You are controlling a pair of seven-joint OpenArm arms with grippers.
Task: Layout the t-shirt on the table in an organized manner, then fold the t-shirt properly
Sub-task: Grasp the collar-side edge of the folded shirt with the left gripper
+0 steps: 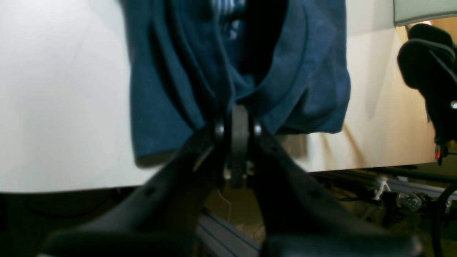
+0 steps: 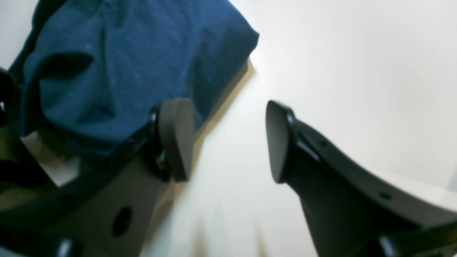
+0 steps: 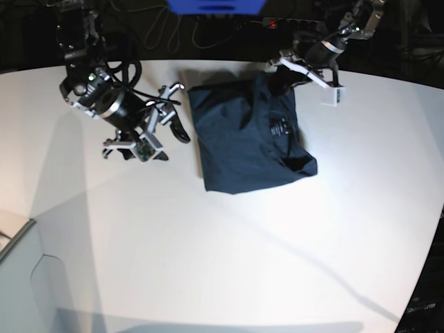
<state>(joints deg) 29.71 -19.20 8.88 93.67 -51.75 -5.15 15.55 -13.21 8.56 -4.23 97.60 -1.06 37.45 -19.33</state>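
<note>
The dark navy t-shirt (image 3: 250,139) lies crumpled in a rough square at the back middle of the white table (image 3: 208,243). In the left wrist view my left gripper (image 1: 238,114) is shut on a bunched fold of the t-shirt (image 1: 307,71) near the neck opening, and a white label (image 1: 225,10) shows above it. In the base view the left gripper (image 3: 276,75) sits at the shirt's far right corner. My right gripper (image 2: 228,141) is open and holds nothing, with the t-shirt (image 2: 125,64) just beyond its left finger (image 2: 176,139). In the base view the right gripper (image 3: 173,114) hovers left of the shirt.
Black cables and a power strip (image 3: 277,24) lie along the table's back edge, beside a blue object (image 3: 215,5). A grey panel (image 3: 28,277) stands at the front left corner. A black shape (image 1: 428,64) sits over the table in the left wrist view.
</note>
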